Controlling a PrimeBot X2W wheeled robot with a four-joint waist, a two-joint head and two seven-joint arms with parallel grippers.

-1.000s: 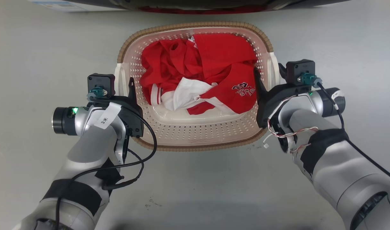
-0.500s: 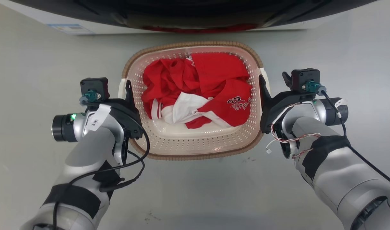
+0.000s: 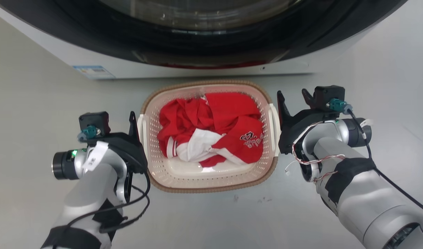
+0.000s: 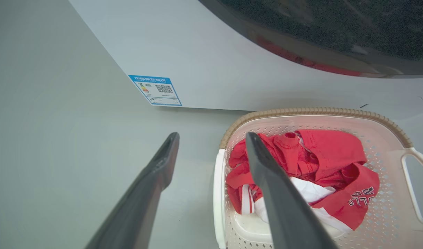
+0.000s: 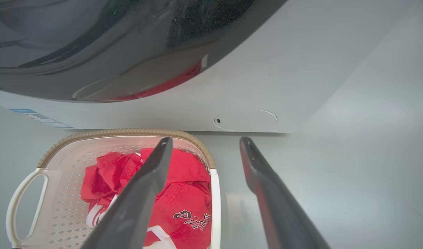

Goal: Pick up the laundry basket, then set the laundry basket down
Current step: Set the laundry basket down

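The laundry basket [image 3: 211,187], cream-pink with a brown woven rim, sits on the grey floor just in front of a washer. Red and white clothes [image 3: 215,131] lie in it. My left gripper [image 3: 125,120] hangs open beside and above the basket's white left handle [image 4: 217,193], which shows well below the gap between the fingers. My right gripper [image 3: 291,97] is open too, above the white right handle [image 5: 215,207]. Nothing is held between either pair of fingers. The basket's rim also appears in the left wrist view [image 4: 315,111] and the right wrist view [image 5: 121,132].
The white washer [image 3: 197,69] with its dark round door stands right behind the basket, a blue label [image 3: 93,72] at its lower left corner. Bare grey floor [image 3: 211,221] spreads to the left, right and front of the basket.
The head camera has risen and tipped up, bringing the washer into view. Both grippers, which straddled the basket's handles, now stand higher and clear of them. The basket stays on the floor.
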